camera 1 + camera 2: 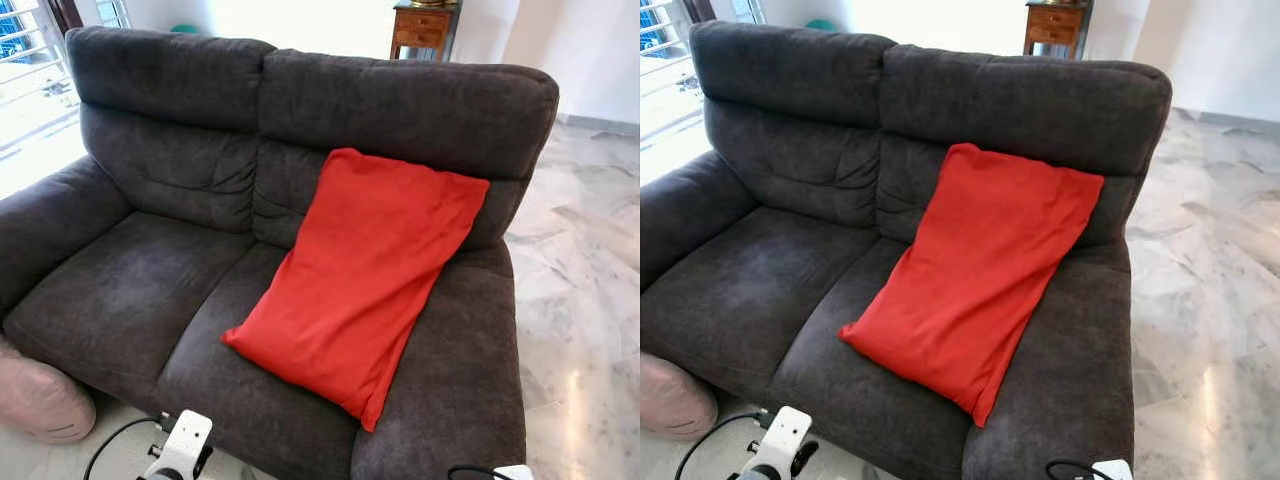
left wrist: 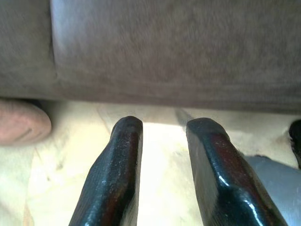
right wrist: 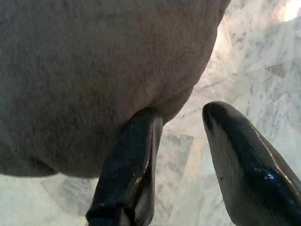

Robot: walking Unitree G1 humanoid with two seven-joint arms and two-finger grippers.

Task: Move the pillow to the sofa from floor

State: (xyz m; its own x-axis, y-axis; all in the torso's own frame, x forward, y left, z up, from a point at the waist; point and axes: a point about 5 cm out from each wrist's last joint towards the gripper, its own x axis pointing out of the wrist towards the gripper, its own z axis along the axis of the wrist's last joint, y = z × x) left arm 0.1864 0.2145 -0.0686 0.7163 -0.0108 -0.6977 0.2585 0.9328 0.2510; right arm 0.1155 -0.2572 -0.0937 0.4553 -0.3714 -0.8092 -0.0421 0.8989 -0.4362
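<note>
A red pillow (image 1: 365, 275) lies slanted on the right seat of the dark grey sofa (image 1: 170, 150), its upper end leaning against the backrest. My left gripper (image 2: 162, 129) hangs low in front of the sofa's base, open, with nothing between its black fingers (image 2: 120, 165). The left wrist housing (image 1: 185, 445) shows at the bottom edge of the head view. My right gripper (image 3: 181, 120) is open and empty too, close beside the sofa's grey front corner (image 3: 94, 70) above the marble floor.
A pink cushion (image 1: 40, 400) sits on the floor by the sofa's left front corner. Pale marble floor (image 1: 585, 330) stretches to the right of the sofa. A wooden side table (image 1: 425, 28) stands behind it. A barred window (image 1: 25, 60) is at the far left.
</note>
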